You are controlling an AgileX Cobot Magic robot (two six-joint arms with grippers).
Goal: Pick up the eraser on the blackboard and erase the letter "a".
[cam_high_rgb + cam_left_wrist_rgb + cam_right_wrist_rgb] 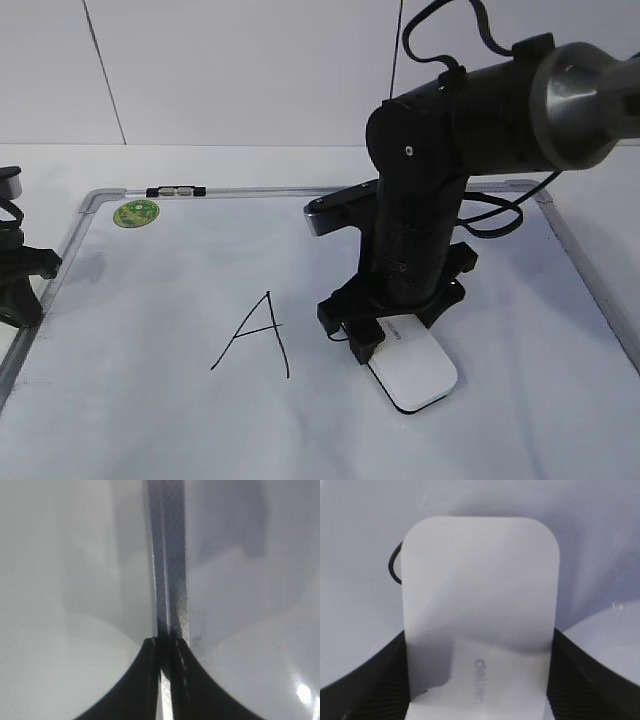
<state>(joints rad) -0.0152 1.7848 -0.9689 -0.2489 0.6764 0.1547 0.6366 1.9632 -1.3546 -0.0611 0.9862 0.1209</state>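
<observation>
1. The right hand [385,335] is clamped on the white eraser [412,370], which sits on the blackboard [150,400] just right of the capital "A" [255,335].
2. A dark curved stroke [394,567] peeks out beside the eraser.
3. The left hand [165,680], fingers pressed together and empty, hangs over the board's frame [170,580].

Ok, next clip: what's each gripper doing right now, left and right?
Left gripper: shut, holding nothing, over the blackboard frame edge.
Right gripper: shut on the eraser, which rests on the blackboard.

A white table [250,160] carries the blackboard [150,420], lying flat on it.
</observation>
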